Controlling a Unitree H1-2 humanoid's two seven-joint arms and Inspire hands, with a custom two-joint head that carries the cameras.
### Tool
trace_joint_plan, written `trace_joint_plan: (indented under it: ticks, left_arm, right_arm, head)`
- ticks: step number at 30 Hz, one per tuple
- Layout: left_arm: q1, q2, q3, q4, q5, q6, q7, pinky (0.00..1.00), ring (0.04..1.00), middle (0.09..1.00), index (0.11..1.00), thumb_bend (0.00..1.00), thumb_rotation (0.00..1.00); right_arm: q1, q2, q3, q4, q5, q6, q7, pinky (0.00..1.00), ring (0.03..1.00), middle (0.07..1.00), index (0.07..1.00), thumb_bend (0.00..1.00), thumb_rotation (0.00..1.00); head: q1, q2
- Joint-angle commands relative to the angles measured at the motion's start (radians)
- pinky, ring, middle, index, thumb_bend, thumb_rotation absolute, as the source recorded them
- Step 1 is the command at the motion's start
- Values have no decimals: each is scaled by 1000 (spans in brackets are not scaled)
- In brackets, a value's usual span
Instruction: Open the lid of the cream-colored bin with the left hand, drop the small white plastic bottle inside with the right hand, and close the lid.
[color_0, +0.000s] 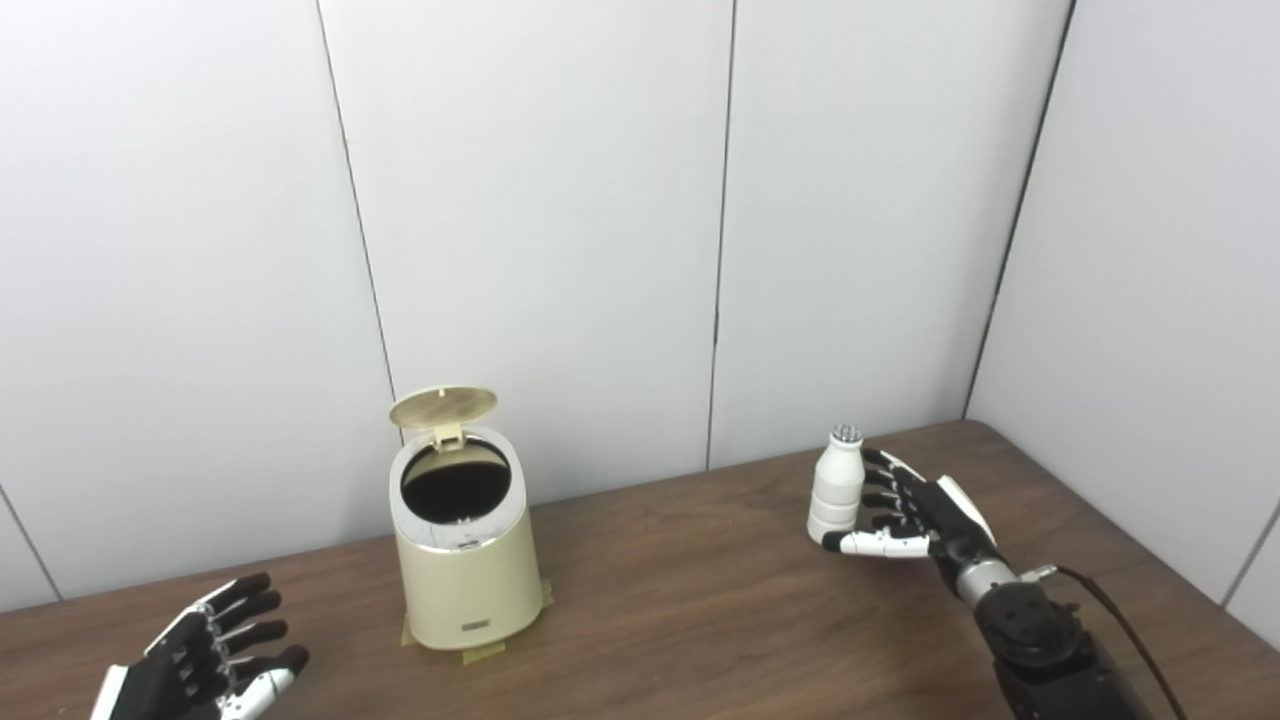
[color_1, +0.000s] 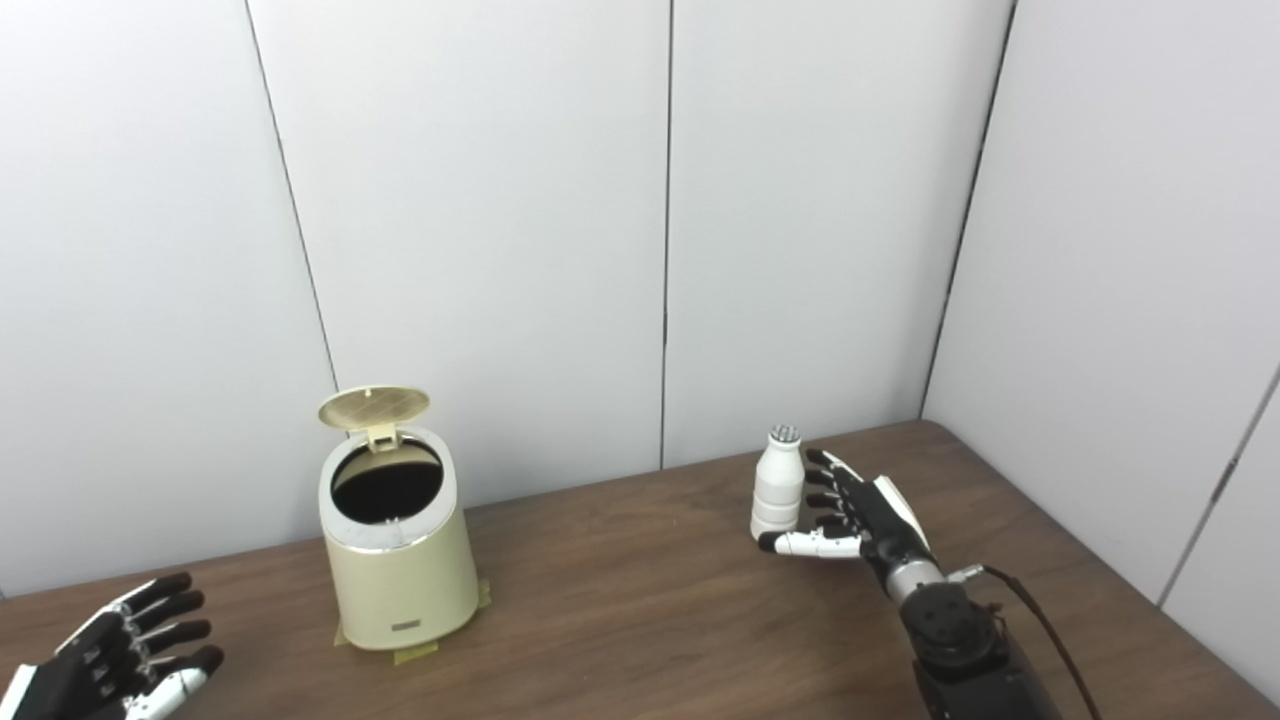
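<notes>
Cream-colored bin (color_0: 468, 560) stands open, lid (color_0: 443, 407) raised, interior dark.

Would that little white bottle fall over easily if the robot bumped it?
Probably: the white bottle stands upright, taller than it is wide. Being plastic, it is likely light and stiff. Its round body could roll once down. The right hand is beside it.

one bin (color_0: 465, 560), one bottle (color_0: 836, 483), two robot hands
</notes>
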Motion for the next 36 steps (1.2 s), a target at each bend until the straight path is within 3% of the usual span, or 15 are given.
trace_joint_plan:
  ticks: [1,12,19,23,24,26,30,36]
  left_arm:
    - [-28,18,-5,-33,14,-35,-5,601,724,774,805,587,0]
    - [-27,14,0,-30,6,-33,-15,597,717,769,806,608,0]
    - [-24,15,-1,-33,16,-29,-14,607,727,775,802,602,0]
    - [-20,13,1,-38,18,-27,-15,587,712,764,795,598,0]
    - [-20,14,0,-38,21,-29,-15,593,714,766,798,594,0]
    - [-19,14,1,-36,23,-31,-15,587,709,766,797,582,0]
    - [-18,16,0,-34,30,-33,-14,585,708,769,798,580,0]
    - [-18,12,0,-31,29,-37,-16,585,710,775,800,571,0]
  right_arm:
    - [-65,-16,-12,-20,14,-32,-15,744,823,886,915,821,177]
    - [-112,-2,17,26,-7,-40,-43,752,830,841,873,868,188]
    - [-132,14,18,45,6,-41,-46,737,813,849,865,833,137]
    - [-148,39,5,95,-24,-122,-144,546,662,734,765,798,18]
    - [-154,40,12,117,-55,-153,-188,419,499,556,624,635,7]
    - [-164,39,26,151,-104,-193,-254,338,388,453,549,550,1]
    - [-163,38,42,154,-146,-203,-310,319,364,425,523,524,0]
    - [-147,30,41,124,-152,-231,-322,324,368,426,525,521,0]
  head:
    - [3,3]
    - [11,9]
    - [16,12]
    - [22,16]
    - [22,16]
    - [22,16]
    - [28,22]
    - [35,27]
